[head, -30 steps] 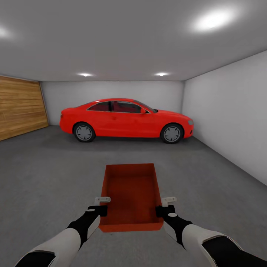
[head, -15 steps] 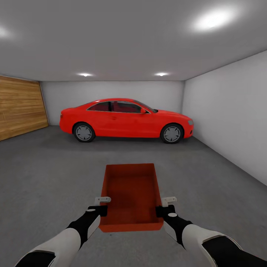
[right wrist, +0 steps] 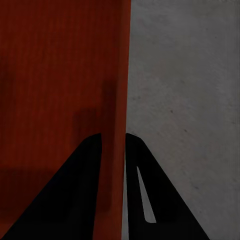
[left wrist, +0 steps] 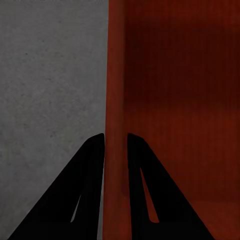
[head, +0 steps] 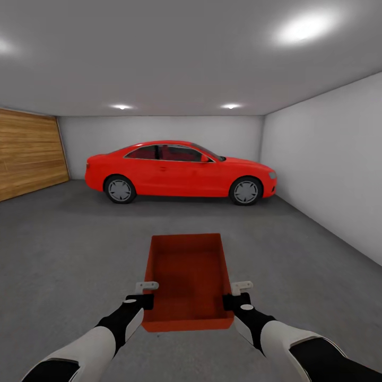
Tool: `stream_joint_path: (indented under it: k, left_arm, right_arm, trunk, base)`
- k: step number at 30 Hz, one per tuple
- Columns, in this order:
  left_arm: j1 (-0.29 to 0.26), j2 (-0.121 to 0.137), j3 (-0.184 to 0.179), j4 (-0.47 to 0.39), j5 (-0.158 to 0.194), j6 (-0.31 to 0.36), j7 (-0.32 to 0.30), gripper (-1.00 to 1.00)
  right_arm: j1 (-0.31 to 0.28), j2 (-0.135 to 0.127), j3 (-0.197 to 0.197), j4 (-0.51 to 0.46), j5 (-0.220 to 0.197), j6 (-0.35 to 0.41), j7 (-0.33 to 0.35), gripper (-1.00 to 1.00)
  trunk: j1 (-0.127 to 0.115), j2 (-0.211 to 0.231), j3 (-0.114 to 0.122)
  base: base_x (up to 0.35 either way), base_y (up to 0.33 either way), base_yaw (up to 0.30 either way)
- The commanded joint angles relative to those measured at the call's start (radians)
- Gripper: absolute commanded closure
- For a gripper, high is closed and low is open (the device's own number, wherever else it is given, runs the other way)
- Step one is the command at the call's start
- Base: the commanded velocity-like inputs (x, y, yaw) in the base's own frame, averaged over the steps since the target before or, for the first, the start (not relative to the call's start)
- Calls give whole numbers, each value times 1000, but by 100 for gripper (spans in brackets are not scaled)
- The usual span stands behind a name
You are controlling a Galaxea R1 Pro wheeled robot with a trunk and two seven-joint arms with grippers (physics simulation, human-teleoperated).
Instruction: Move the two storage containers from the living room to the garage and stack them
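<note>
I am in the garage, holding one orange-red storage container out in front of me above the grey concrete floor. My left gripper is shut on its left wall and my right gripper on its right wall. In the left wrist view the black fingers pinch the container's wall with floor beside it. The right wrist view shows the same grip, fingers clamped on the wall. The container is empty and level.
A red car is parked across the far end. A wooden garage door stands at the left and a white wall runs along the right. Open concrete lies between me and the car.
</note>
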Motion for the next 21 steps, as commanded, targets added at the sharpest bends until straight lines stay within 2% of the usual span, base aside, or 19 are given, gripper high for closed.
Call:
stream_joint_path:
  k: [1,5,21]
  left_arm:
    - [-1,0,25,-5,-19,-7,24,100]
    - [-1,0,25,-6,-20,-12,24,100]
    - [-1,1,26,-5,-20,-12,24,100]
  right_arm:
    - [-1,32,-25,4,-4,-2,13,100]
    - [-1,32,-25,4,-4,-2,13,100]
    - [-1,33,-25,4,-4,-1,13,100]
  trunk:
    - [0,-1,-1]
    - [0,-1,-1]
    - [0,-1,-1]
  base:
    - [0,-4,0]
    - [122,-1,0]
    - [314,0,0]
